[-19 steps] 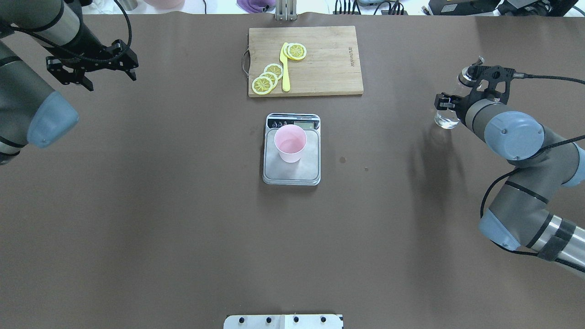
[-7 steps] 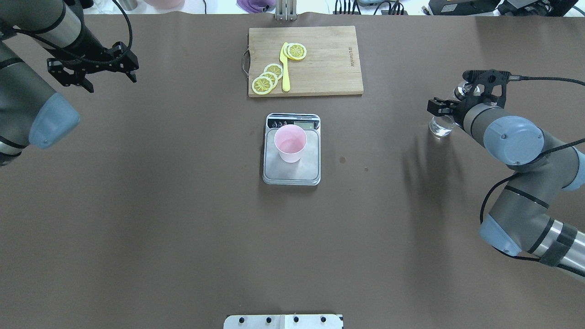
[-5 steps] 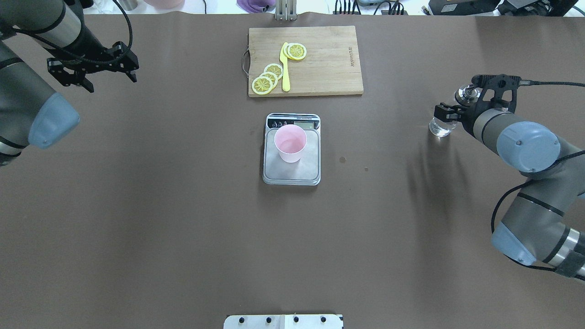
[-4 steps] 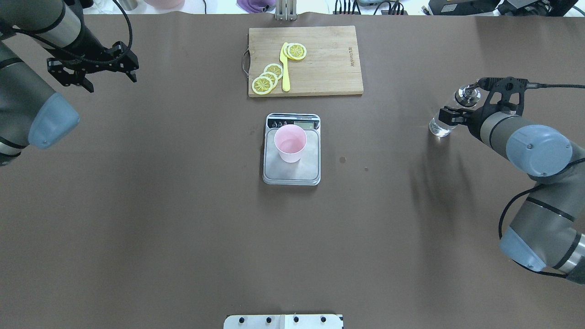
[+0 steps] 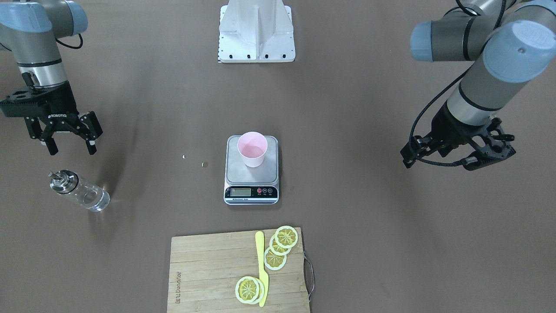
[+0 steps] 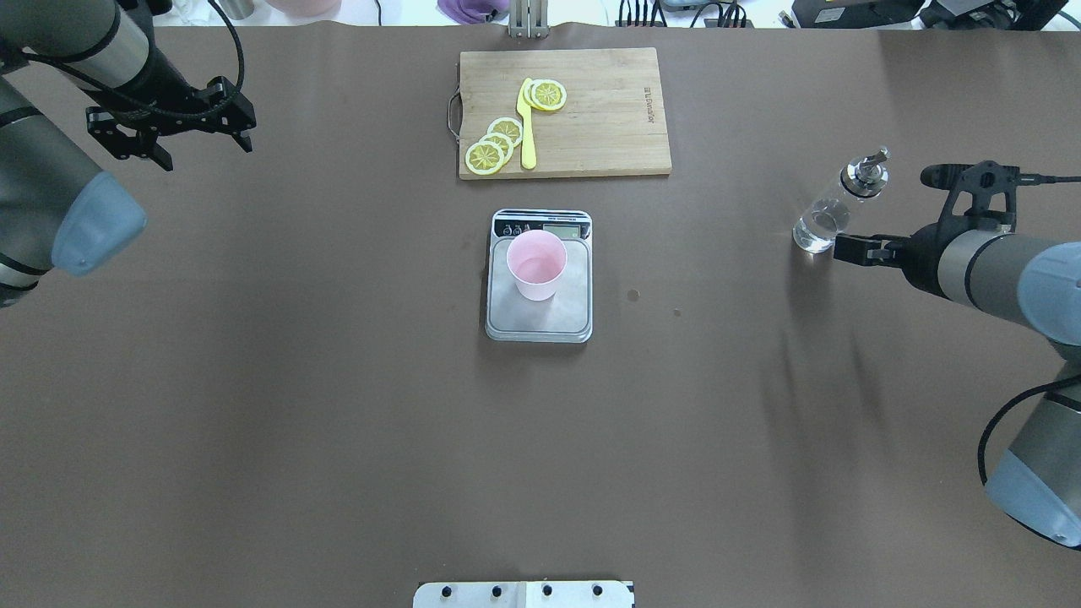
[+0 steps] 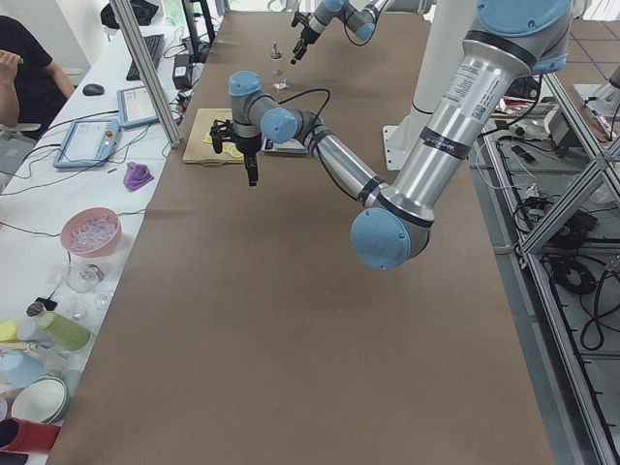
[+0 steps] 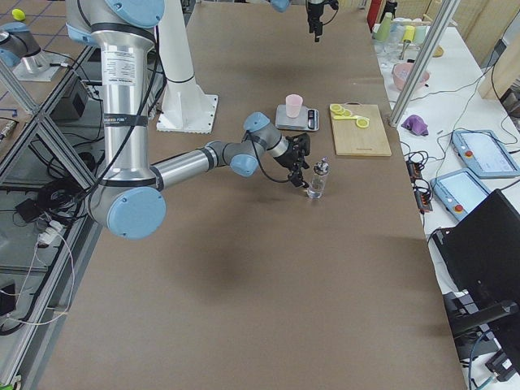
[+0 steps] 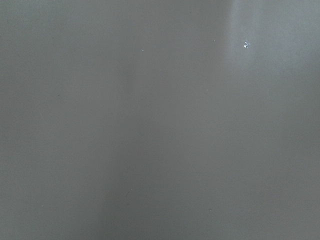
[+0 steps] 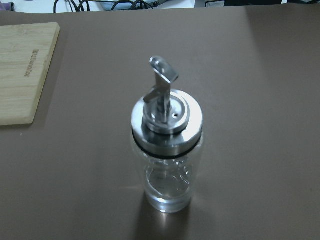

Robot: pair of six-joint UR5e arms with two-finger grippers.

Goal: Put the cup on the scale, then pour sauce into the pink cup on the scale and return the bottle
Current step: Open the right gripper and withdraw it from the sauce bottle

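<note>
The brown counter (image 6: 338,380) carries the steel scale (image 6: 539,325) at its middle, within reach of both arms. The right hand (image 5: 71,148) and the left hand (image 6: 203,152) are both spread wide and empty. The pink cup (image 6: 535,266) stands on the scale for weighing. The glass bottle (image 6: 832,211) stands upright just beside the right hand, free, apparently returned.

the wooden cutting board (image 7: 205,136) lay at the edge of the brown table (image 7: 291,349), next to the side bench. the left gripper (image 7: 237,160) hung over the table just in front of the board. its arm hid most of the scale (image 7: 289,147) beside the board. well beyond the board the bottle (image 7: 278,74) stood upright, with the right gripper (image 7: 296,53) near it. on the bench, a tablet (image 7: 87,143) lay beside the board, and a pink bowl (image 7: 90,231) sat nearer the camera.
</note>
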